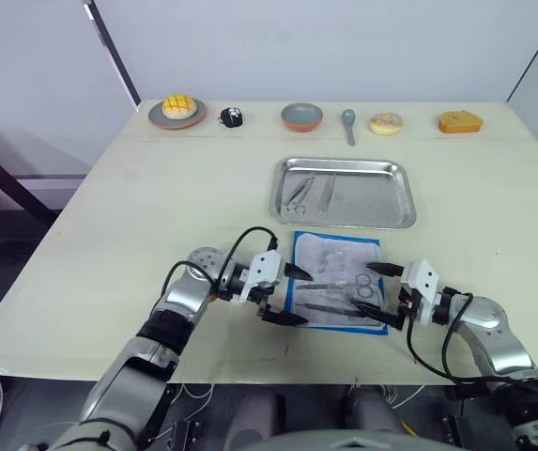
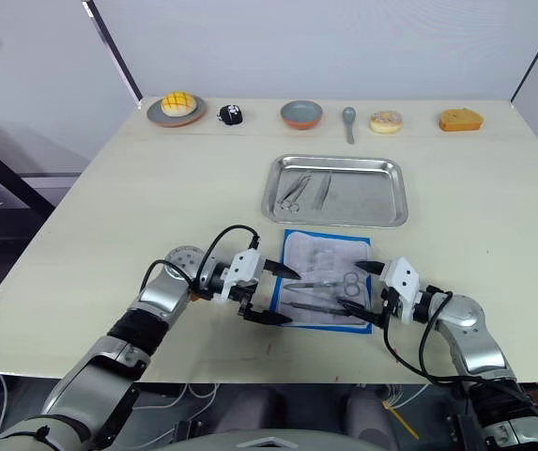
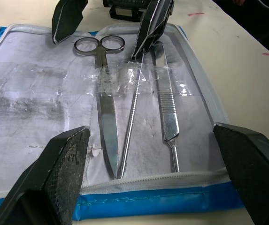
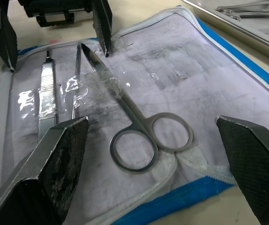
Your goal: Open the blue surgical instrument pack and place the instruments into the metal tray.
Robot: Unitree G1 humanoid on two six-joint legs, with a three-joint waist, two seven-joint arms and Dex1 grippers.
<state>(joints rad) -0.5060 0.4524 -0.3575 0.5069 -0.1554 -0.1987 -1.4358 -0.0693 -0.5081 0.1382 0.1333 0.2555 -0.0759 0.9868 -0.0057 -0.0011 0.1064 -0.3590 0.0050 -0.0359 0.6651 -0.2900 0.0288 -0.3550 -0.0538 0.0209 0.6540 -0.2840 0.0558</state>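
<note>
The blue surgical instrument pack (image 1: 336,254) lies opened flat near the table's front edge, white inner side up with a blue border. On it lie ring-handled scissors (image 3: 103,108), a thin probe (image 3: 132,112) and a flat ridged handle (image 3: 167,108). My left gripper (image 1: 292,294) stands open at the pack's left edge, its fingers spanning the tips of the instruments. Facing it, my right gripper (image 1: 386,296) is open at the pack's right edge, by the scissor rings (image 4: 139,140). The metal tray (image 1: 395,193) sits just beyond the pack and holds small scissors (image 1: 297,195) and tweezers (image 1: 327,191).
Along the table's far edge stand a plate with a yellow bun (image 1: 176,110), a small black object (image 1: 231,116), a grey bowl (image 1: 302,116), a grey spoon (image 1: 348,120), a donut (image 1: 386,123) and an orange bread piece (image 1: 461,121).
</note>
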